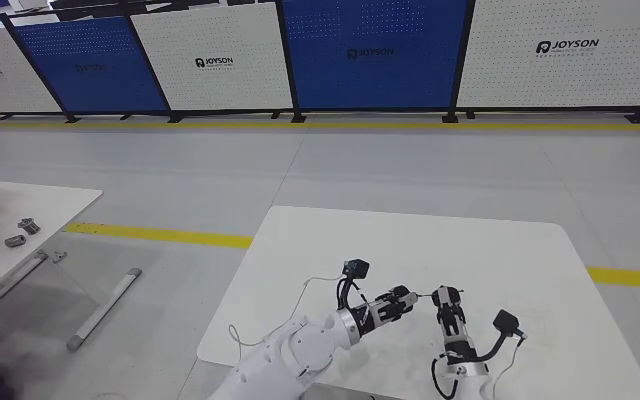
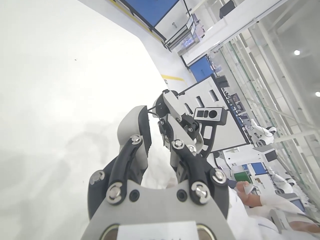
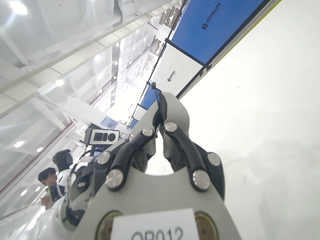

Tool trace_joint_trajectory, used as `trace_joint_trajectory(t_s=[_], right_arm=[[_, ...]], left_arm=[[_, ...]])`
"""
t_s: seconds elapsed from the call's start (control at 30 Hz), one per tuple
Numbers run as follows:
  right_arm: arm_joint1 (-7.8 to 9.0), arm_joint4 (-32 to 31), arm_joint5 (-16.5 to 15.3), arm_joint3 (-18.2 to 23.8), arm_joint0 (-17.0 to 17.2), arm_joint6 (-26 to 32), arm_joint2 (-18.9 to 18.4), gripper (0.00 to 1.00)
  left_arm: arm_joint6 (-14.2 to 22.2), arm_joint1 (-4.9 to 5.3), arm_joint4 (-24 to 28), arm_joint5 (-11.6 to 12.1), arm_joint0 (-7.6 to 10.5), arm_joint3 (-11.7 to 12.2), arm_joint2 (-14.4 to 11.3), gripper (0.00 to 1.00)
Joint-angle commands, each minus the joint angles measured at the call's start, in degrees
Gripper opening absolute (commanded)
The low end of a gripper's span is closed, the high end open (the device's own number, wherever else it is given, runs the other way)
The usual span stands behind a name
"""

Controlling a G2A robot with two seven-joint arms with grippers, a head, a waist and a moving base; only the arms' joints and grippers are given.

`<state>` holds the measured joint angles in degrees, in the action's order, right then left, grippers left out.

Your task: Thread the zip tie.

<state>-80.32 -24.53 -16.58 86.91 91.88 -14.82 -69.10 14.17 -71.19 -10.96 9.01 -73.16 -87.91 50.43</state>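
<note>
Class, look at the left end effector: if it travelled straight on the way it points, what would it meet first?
Probably the zip tie, a thin black strap just ahead, held by the right end effector close behind it; depth is unclear.

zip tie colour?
Black. Best in the right wrist view, where the zip tie sticks out of the right gripper.

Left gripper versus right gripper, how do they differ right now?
The right gripper is shut on the zip tie, whose head sticks out past its tips; the left gripper has a gap between its pads. In the top view the left gripper points sideways toward the right gripper, which points away from the robot. Both are over the table, tips close together.
</note>
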Motion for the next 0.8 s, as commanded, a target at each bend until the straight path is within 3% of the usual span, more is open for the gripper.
trace_joint_trajectory(t_s=[0.0, 0.17, 0.23, 0.77], right_arm=[[0.00, -0.1, -0.2, 0.0, 0.1, 0.1, 0.0, 0.00], [0.00, -0.4, -0.6, 0.2, 0.3, 0.1, -0.2, 0.00], [0.00, -0.5, -0.6, 0.2, 0.3, 0.1, -0.2, 0.00], [0.10, 0.8, -1.6, 0.7, 0.5, 3.4, -0.8, 0.00]], left_arm=[[-0.2, -0.05, 0.1, -0.1, 0.13, 0.1, 0.0, 0.21], [-0.6, -0.16, 0.1, -0.2, 0.33, 0.3, -0.2, 0.12], [-0.6, -0.18, 0.0, -0.3, 0.40, 0.4, -0.2, 0.00], [0.3, -0.23, 0.4, 0.8, 0.47, -0.4, -0.2, 0.00]])
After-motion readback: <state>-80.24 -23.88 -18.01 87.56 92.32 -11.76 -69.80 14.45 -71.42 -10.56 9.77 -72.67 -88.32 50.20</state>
